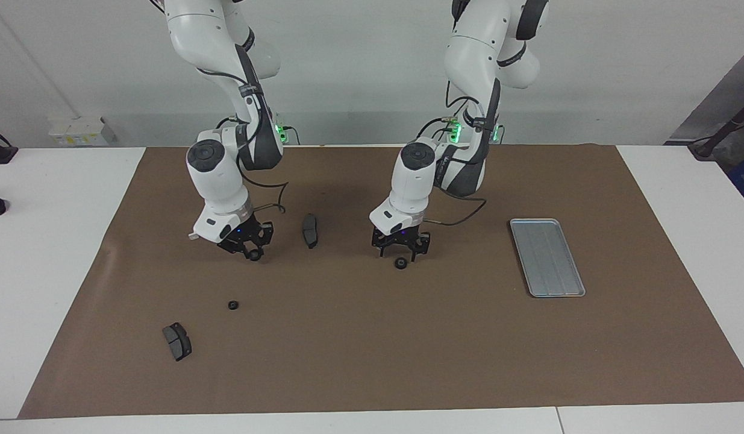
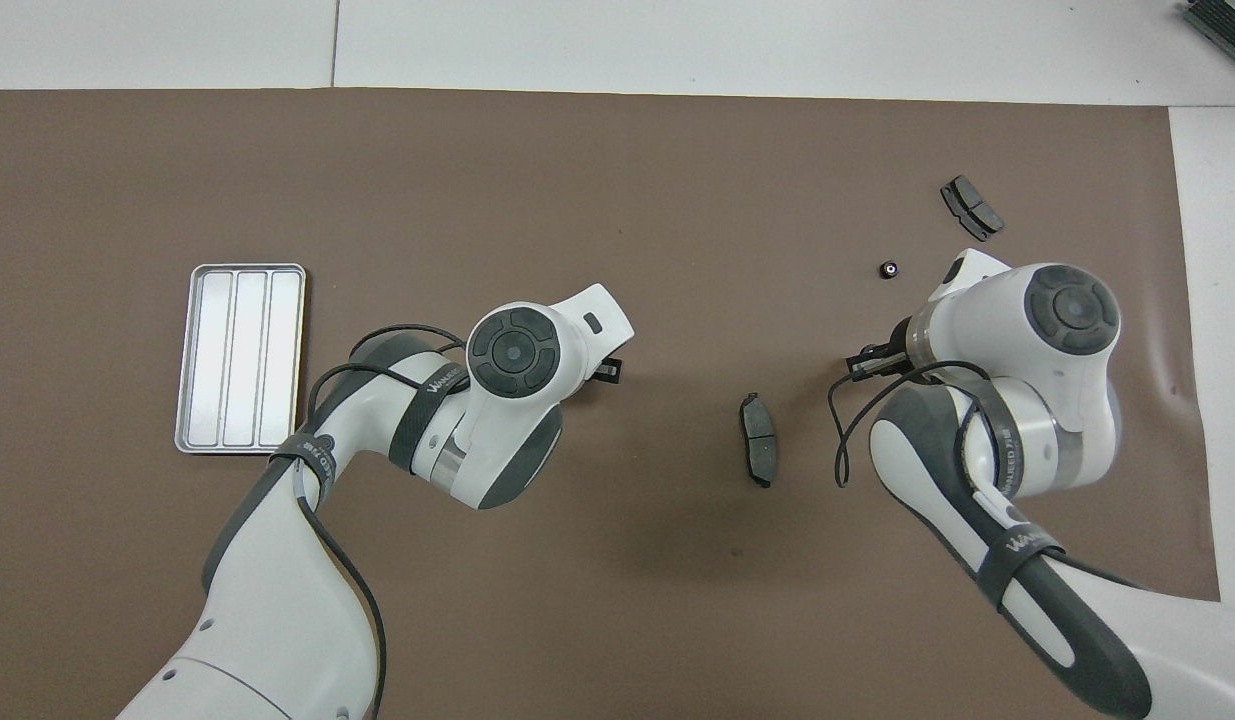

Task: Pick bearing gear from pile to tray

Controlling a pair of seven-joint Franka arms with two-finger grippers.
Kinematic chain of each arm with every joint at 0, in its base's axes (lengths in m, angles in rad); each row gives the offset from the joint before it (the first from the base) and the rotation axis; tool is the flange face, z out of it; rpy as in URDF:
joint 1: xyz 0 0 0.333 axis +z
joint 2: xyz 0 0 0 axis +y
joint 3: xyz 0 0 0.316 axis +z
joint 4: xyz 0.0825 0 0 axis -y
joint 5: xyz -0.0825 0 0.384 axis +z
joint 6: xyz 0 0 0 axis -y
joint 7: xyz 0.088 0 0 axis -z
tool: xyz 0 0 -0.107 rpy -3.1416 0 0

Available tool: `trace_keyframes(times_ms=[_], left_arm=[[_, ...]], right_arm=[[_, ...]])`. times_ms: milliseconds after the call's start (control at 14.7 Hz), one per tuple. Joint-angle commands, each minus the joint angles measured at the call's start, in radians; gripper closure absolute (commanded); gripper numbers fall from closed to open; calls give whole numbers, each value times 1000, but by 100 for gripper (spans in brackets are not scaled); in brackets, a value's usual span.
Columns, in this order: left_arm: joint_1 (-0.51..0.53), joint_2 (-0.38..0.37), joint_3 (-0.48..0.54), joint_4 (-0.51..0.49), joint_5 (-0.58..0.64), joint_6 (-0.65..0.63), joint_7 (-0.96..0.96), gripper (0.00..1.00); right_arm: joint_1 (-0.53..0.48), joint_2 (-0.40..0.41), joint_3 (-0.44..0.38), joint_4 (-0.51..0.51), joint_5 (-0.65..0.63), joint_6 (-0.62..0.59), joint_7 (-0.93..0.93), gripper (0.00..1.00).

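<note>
Bearing gear (image 1: pixel 400 263) — a small black round piece — lies on the brown mat just under the left pincer (image 1: pixel 400 252), whose fingers stand spread around it, not yet closed. It looks light, stiff and apt to roll; take it across its rim. The right pincer (image 1: pixel 252 250) hangs low over the mat, seemingly gripping another round piece (image 1: pixel 253 255). The tray (image 1: pixel 547 257) lies toward the left arm's end of the tabletop — open mat between.
</note>
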Motion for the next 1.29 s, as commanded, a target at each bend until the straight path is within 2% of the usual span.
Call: trace_keyframes(times_ms=[0,204,340,816,1020,1224], left_arm=[[-9,-16,14,-37,4,48,24,23],[-6,-14,14,-35,4,48,44,32],[-6,-12,14,-37,4,46,44,42],[-3,-12,14,-40,4,45,67,99],[20,-11,17,6,3,22,67,100],[123,14,15,121,3,-87,73,100]], right_arm=[[-5,-14,4,129,18,-145,73,100],[15,-19,15,177,18,-182,179,100],[49,-17,15,190,18,-174,251,100],[121,-16,15,193,18,-115,423,100],[162,-16,15,191,18,-82,498,100],[205,-13,15,188,20,-53,564,100]])
